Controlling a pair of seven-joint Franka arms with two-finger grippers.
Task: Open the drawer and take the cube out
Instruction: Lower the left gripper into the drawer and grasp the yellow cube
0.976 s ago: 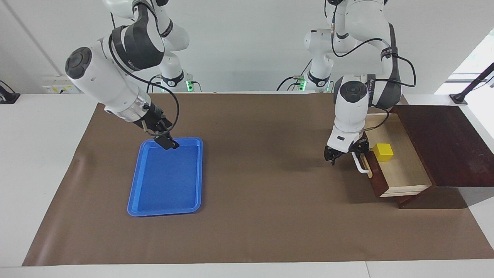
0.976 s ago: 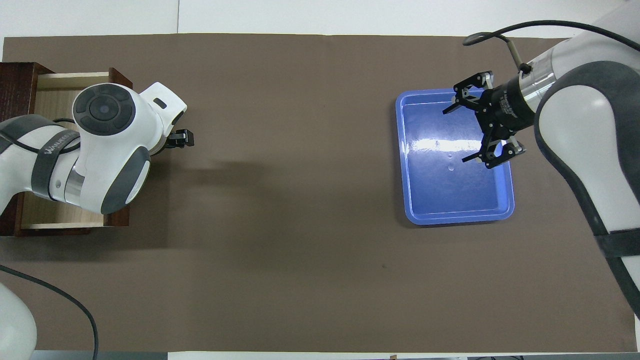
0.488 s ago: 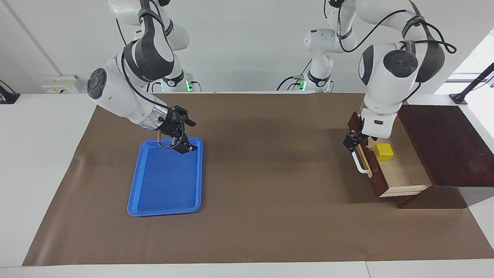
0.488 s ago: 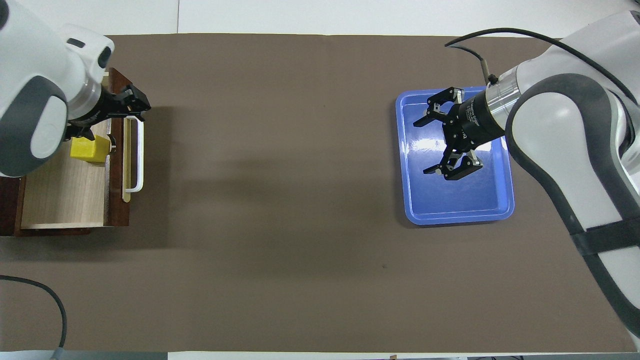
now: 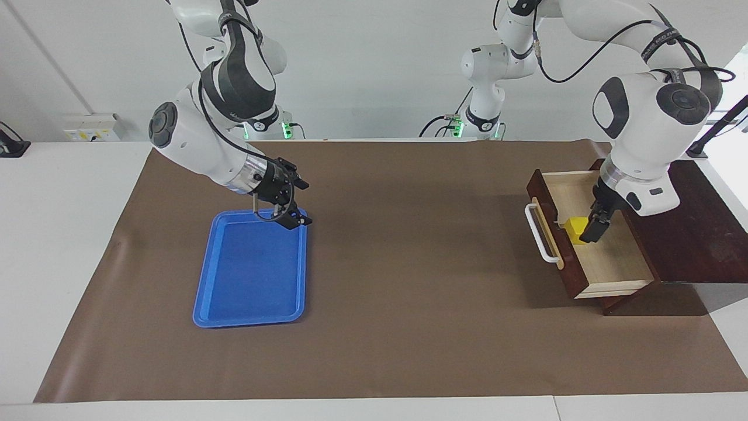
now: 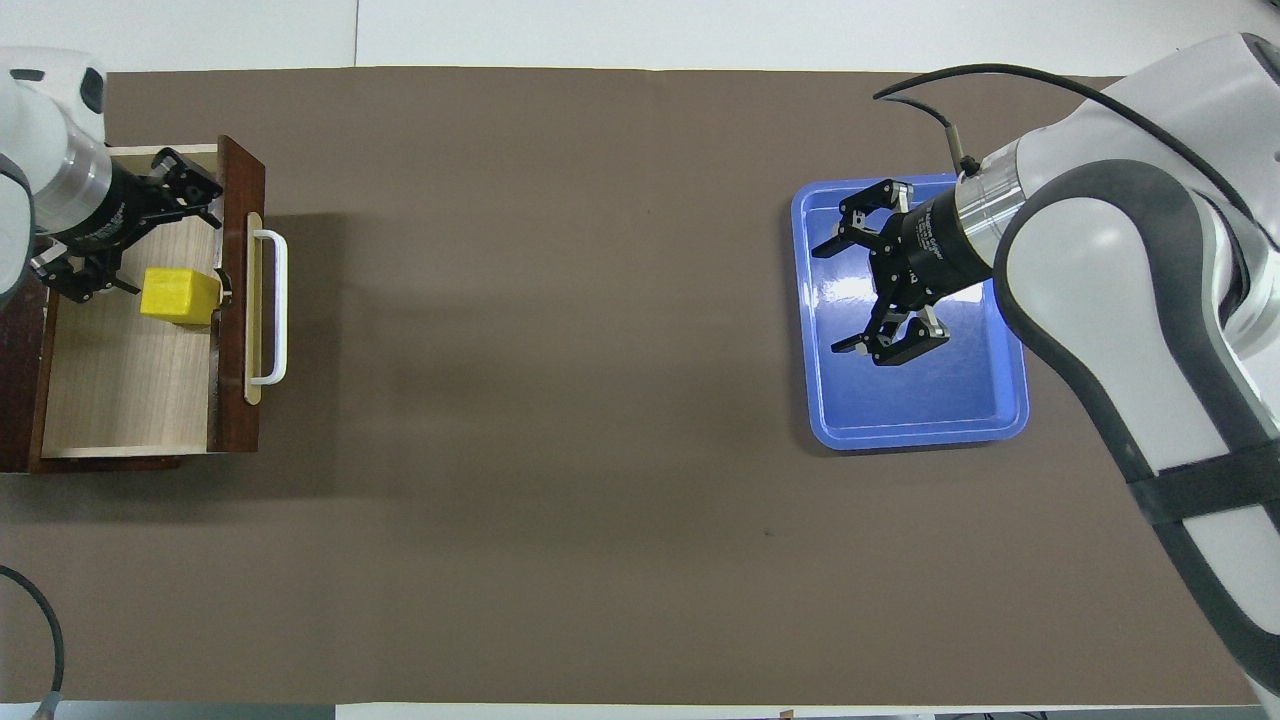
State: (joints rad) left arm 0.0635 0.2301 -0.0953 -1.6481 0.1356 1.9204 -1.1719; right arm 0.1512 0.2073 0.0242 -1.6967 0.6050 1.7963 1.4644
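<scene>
The drawer (image 5: 562,266) (image 6: 236,190) stands pulled out of its dark wooden box (image 5: 684,216), showing a pale interior and a white bar handle (image 5: 536,234) (image 6: 281,300). Inside lies the yellow cube (image 5: 574,227) (image 6: 178,295), close to the drawer front. My left gripper (image 5: 590,225) (image 6: 150,245) is open over the drawer, to one side of the cube, holding nothing; I cannot tell if it touches the cube. Also open and holding nothing, my right gripper (image 5: 301,204) (image 6: 835,300) hangs over the blue tray.
The blue tray (image 5: 245,280) (image 6: 920,400) lies flat on the brown mat (image 5: 409,292) toward the right arm's end of the table. The wooden box sits at the left arm's end, by the table's edge.
My left gripper has swung from the drawer's handle past the front and over the drawer, to one side of the cube. The right gripper has shifted a little toward the table's middle over the tray.
</scene>
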